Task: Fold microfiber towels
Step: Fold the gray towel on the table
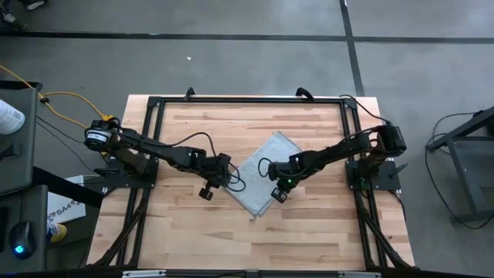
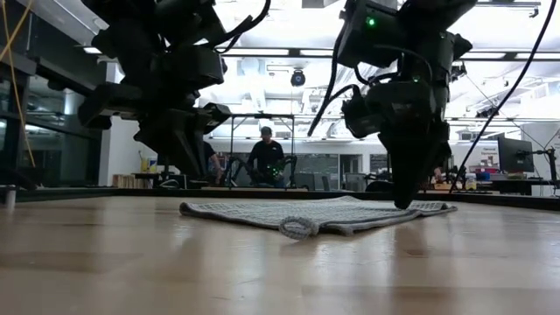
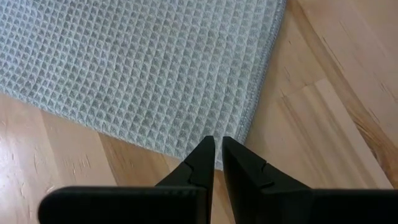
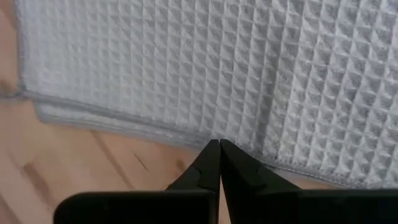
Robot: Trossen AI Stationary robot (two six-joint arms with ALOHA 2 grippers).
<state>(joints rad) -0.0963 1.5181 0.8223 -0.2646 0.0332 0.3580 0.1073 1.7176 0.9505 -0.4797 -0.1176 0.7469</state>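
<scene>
Microfiber towel (image 1: 264, 174), already folded once into a rectangle, lies mid-table, long axis diagonal from the near-left corner to the far-right. Left gripper (image 1: 218, 171) beside its left edge, jaws nearly together, empty; right gripper (image 1: 279, 188) at the right edge, jaws together, empty. Judged step: straightening the folded towel with the shut right gripper; the left waits.
</scene>
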